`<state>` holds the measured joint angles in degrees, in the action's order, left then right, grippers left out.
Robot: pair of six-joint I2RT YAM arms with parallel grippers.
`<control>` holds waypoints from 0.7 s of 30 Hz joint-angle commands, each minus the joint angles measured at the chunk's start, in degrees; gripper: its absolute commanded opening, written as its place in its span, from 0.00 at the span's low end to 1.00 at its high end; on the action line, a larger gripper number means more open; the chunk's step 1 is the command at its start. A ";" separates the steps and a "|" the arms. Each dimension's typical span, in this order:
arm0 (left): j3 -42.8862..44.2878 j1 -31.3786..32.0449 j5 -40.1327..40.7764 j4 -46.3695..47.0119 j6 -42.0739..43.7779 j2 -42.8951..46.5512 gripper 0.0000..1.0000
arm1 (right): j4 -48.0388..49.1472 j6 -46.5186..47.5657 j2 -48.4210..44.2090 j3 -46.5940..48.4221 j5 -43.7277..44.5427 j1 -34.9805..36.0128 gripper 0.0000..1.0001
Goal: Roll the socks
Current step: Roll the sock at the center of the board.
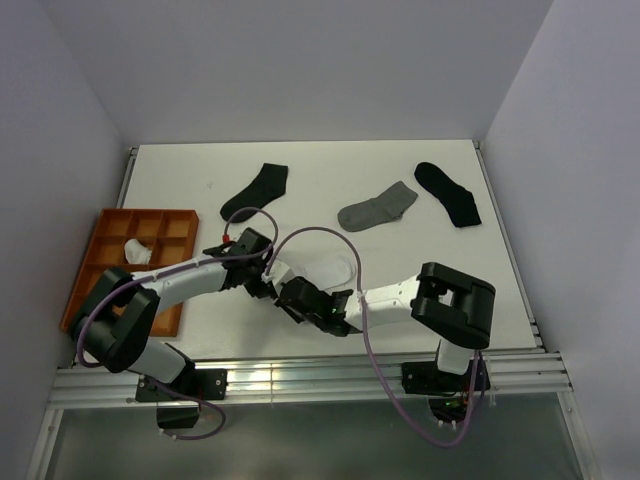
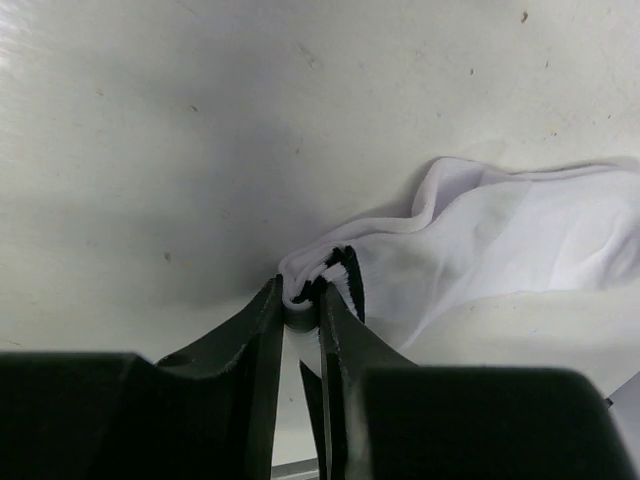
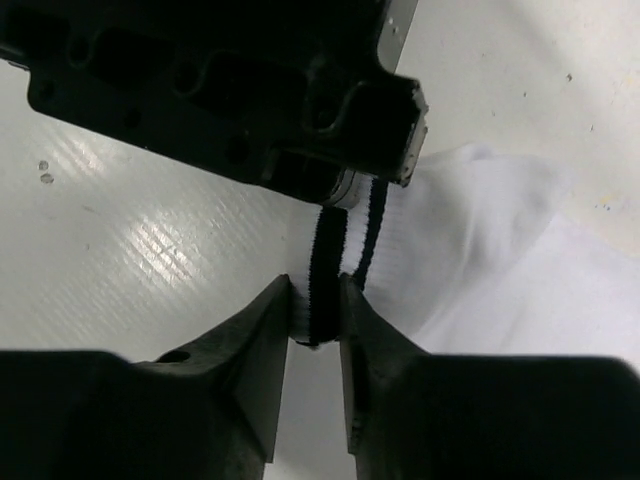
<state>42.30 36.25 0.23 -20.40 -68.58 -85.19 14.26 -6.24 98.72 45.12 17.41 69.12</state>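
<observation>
White bench (image 1: pixel 300 170), pale walls. Left fingers (image 2: pixel 262 335) and right fingers (image 3: pixel 262 345) both pinch the cuff of the striped white sock (image 3: pixel 470 230), front centre, not yet rolled. One white bundle (image 1: pixel 137 252) sits in the orange tray (image 1: pixel 150 213). Grey sock (image 1: pixel 378 210) and two black socks (image 1: pixel 256 192) lie flat at the far side. Judgement: early, most rolling remains.

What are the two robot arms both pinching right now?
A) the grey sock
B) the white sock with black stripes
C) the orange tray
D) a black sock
B: in each wrist view the jaws are shut on the cuff of the white striped sock, while the grey sock lies untouched farther back.
</observation>
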 commanded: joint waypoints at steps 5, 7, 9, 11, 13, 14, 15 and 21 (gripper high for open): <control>-6.18 -5.04 1.62 -3.42 1.16 5.02 0.24 | -4.68 0.88 5.08 4.35 -2.02 0.84 0.11; -7.23 -6.88 1.53 -2.37 0.90 6.52 0.26 | -6.60 0.62 5.61 5.49 -5.87 0.14 0.06; -7.85 -7.59 1.09 -1.14 0.20 8.54 0.29 | -7.66 -0.35 5.26 5.94 -9.66 -0.91 0.00; -8.03 -8.04 0.74 1.05 -0.59 10.03 0.36 | -8.90 -2.45 4.39 6.38 -17.01 -3.63 0.00; -8.11 -8.04 0.65 2.47 -1.03 11.00 0.40 | -10.65 -4.73 4.29 7.34 -22.13 -5.92 0.00; -8.11 -8.04 0.82 3.60 -1.47 12.14 0.42 | -11.09 -5.36 4.38 7.61 -26.59 -7.93 0.00; -8.11 -8.04 1.00 3.96 -1.65 12.76 0.43 | -11.36 -6.67 4.55 7.78 -28.46 -8.73 0.00; -13.19 -8.04 2.93 9.58 -3.05 21.81 0.62 | -9.35 -13.34 4.12 6.21 -42.51 -16.03 0.00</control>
<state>31.99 28.42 1.13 -15.90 -70.19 -67.92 8.95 -14.24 102.43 52.58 -13.80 55.68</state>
